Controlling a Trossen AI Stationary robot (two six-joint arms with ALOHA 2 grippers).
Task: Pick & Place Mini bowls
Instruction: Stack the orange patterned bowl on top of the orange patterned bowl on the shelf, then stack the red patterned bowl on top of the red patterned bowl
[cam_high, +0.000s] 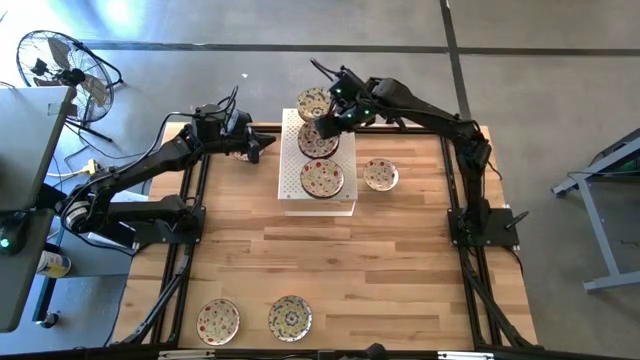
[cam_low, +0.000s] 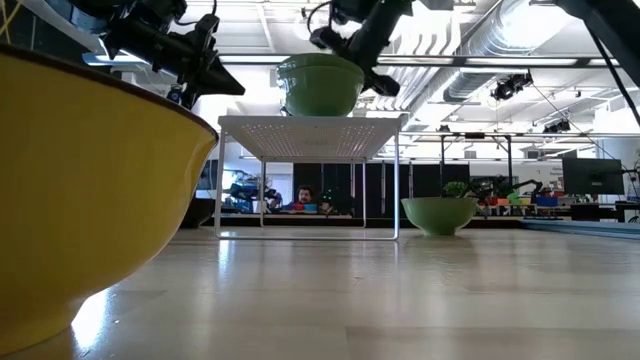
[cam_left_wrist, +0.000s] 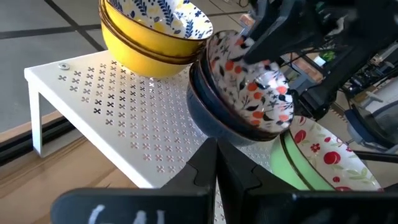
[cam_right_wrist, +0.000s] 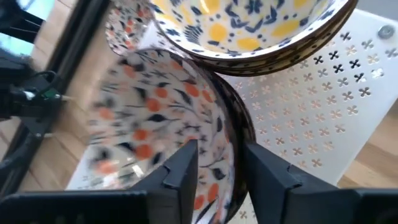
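A white perforated shelf (cam_high: 296, 180) stands at the table's far middle with three stacks of two mini bowls each in a row on it. The middle one, dark blue outside with orange flowers inside (cam_left_wrist: 249, 87), sits tilted between a yellow stack (cam_left_wrist: 155, 34) and a green, red-flowered stack (cam_left_wrist: 323, 155). My right gripper (cam_right_wrist: 222, 171) is open above it, one finger inside the top bowl and one outside; the rim (cam_right_wrist: 233, 149) stands free in the gap. My left gripper (cam_left_wrist: 216, 168) is shut and empty, just left of the shelf (cam_high: 258, 148).
Another mini bowl (cam_high: 380, 175) rests on the table right of the shelf. Two more (cam_high: 218, 320) (cam_high: 290, 317) lie near the front edge. Bare wood lies between them and the shelf. A fan (cam_high: 60, 65) stands off the table's far left.
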